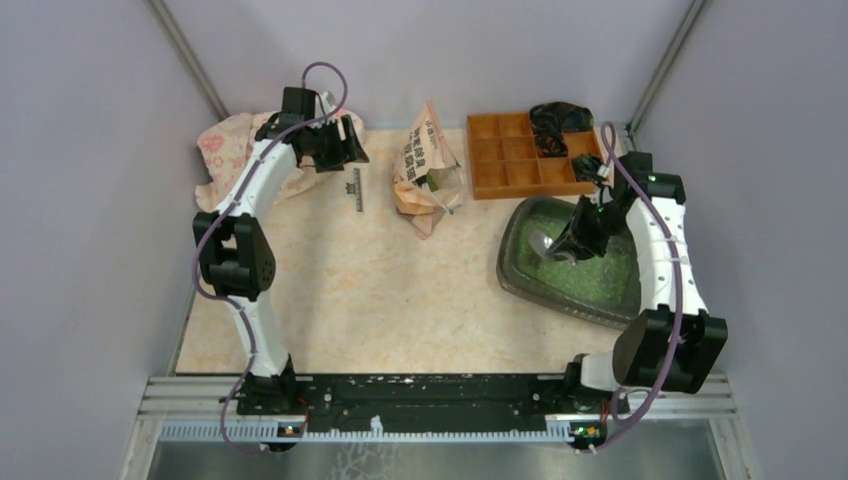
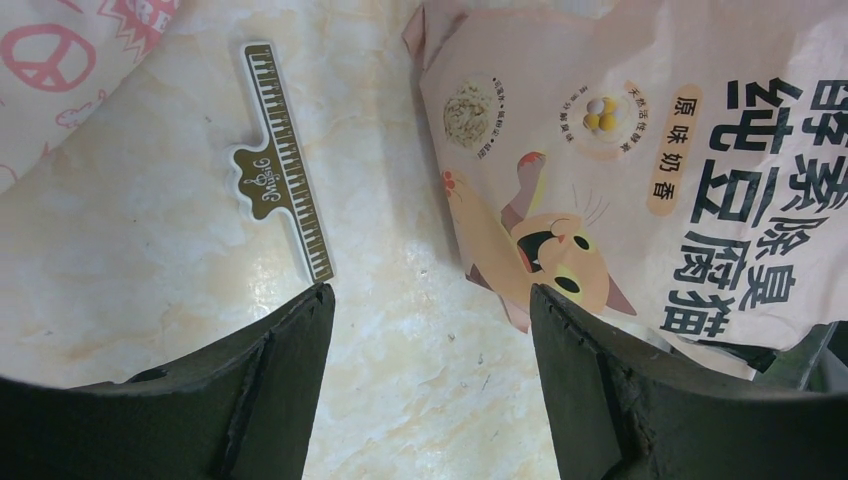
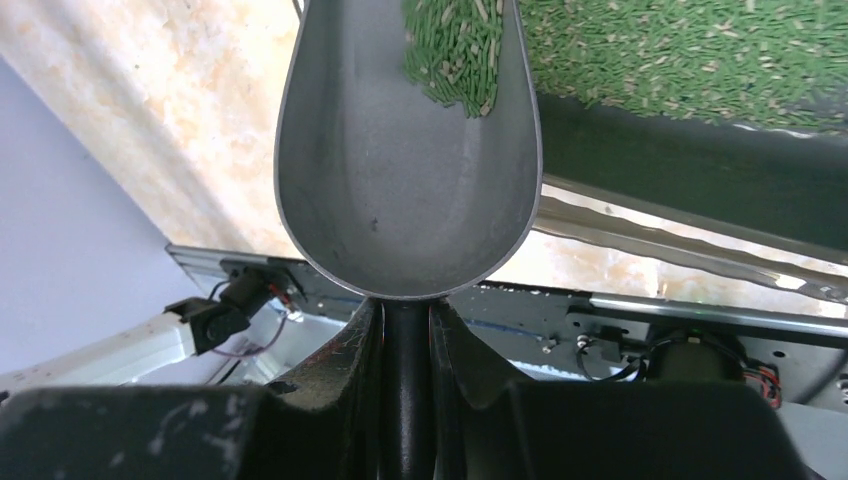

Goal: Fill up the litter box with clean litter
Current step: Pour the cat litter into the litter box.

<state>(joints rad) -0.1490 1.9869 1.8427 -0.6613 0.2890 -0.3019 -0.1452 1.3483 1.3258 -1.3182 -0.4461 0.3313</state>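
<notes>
The dark grey-green litter box [image 1: 512,268] sits at the right of the table, with light-green clean litter [image 1: 592,276] spread inside it. My right gripper [image 1: 582,232] hangs over the box, shut on the black handle [image 3: 407,385] of a grey scoop [image 3: 400,180]. The scoop is tilted, and a small heap of litter [image 3: 455,55] lies near its tip above the litter in the box [image 3: 700,45]. My left gripper [image 2: 430,300] is open and empty over the tabletop at the back left, beside the pink printed bag [image 2: 650,150].
An orange compartment tray [image 1: 500,160] with a black bundle [image 1: 560,122] stands behind the box. The bag [image 1: 428,170] lies at back centre, with a piano-key clip [image 2: 280,190] left of it. A pink patterned cloth [image 1: 222,150] lies at the back left.
</notes>
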